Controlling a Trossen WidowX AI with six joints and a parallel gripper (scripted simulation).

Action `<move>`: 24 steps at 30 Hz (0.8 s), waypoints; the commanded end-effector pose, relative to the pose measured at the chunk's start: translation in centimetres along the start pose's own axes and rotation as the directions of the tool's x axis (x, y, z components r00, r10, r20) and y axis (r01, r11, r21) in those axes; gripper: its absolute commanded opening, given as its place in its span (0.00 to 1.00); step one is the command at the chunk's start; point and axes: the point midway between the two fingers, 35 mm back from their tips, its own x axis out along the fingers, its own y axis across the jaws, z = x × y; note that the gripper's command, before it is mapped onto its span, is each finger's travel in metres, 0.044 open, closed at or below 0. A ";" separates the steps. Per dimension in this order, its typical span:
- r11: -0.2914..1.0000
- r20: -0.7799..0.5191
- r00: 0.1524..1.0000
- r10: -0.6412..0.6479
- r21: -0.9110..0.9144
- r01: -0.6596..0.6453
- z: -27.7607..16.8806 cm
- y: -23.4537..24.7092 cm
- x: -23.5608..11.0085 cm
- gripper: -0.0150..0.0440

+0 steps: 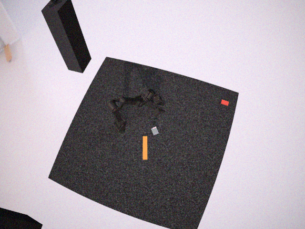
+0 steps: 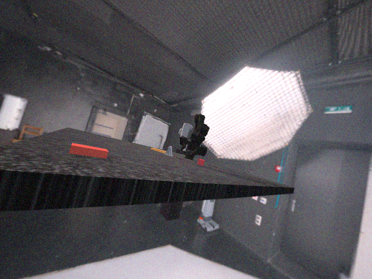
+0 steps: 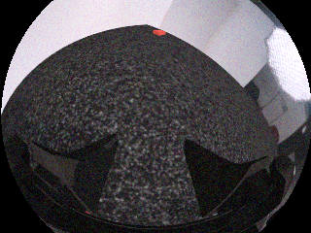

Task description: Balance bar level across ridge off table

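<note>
The orange bar [image 1: 144, 147] [image 2: 158, 150] lies flat on the dark table [image 1: 98, 177] [image 3: 130, 84]. The small grey ridge [image 1: 154, 130] [image 2: 169, 150] stands just beyond the bar's upper end, apart from it. My gripper [image 1: 157, 101] [image 2: 193, 153] [image 3: 151, 142] is open and low over the table, some way from the ridge and further from the bar. The wrist view shows only bare table between the fingers. A small red block [image 2: 200, 161] sits on the table beside the gripper; in the overhead view the gripper hides it.
A second, flat red block [image 1: 224, 102] [image 2: 88, 150] [image 3: 158, 33] lies near the table's far corner. A tall black box [image 1: 66, 34] stands on the floor off the table's upper left side.
</note>
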 end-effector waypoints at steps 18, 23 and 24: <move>0.951 -0.244 0.965 -0.093 0.267 0.159 -1.7 -9.2 1.3 0.79; 0.921 -0.305 0.947 -0.104 0.330 0.207 -2.4 -11.3 1.1 0.79; 0.913 -0.317 0.942 -0.106 0.345 0.219 -2.6 -11.7 1.0 0.79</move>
